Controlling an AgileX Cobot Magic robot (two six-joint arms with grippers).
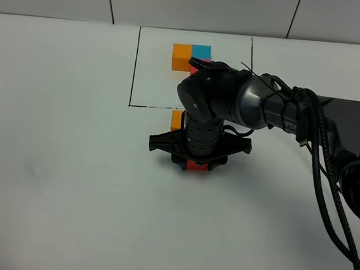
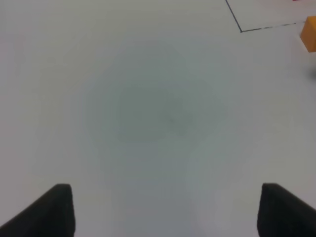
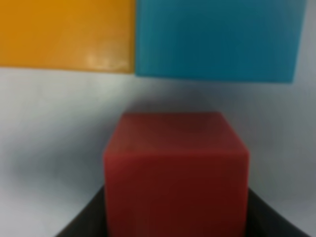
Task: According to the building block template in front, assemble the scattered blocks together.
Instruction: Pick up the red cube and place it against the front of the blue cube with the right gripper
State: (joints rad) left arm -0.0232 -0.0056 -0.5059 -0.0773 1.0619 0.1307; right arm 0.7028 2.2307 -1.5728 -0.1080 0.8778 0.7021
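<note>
Illumination was even and diffuse, from overhead; the white bench (image 1: 48,180) rendered bright, without glare. The right arm (image 1: 214,106) cast only a short, soft shadow beneath itself. The high view was sharp throughout. The left wrist view was soft: the left end effector (image 2: 163,212) showed blurred dark fingertips (image 2: 54,210), and a faint grey patch lay mid-frame. The right wrist view was heavily defocused. The red cube (image 3: 175,173), orange cube (image 3: 66,32) and blue cube (image 3: 217,37) had smeared edges — a small highlight marked the orange face.
</note>
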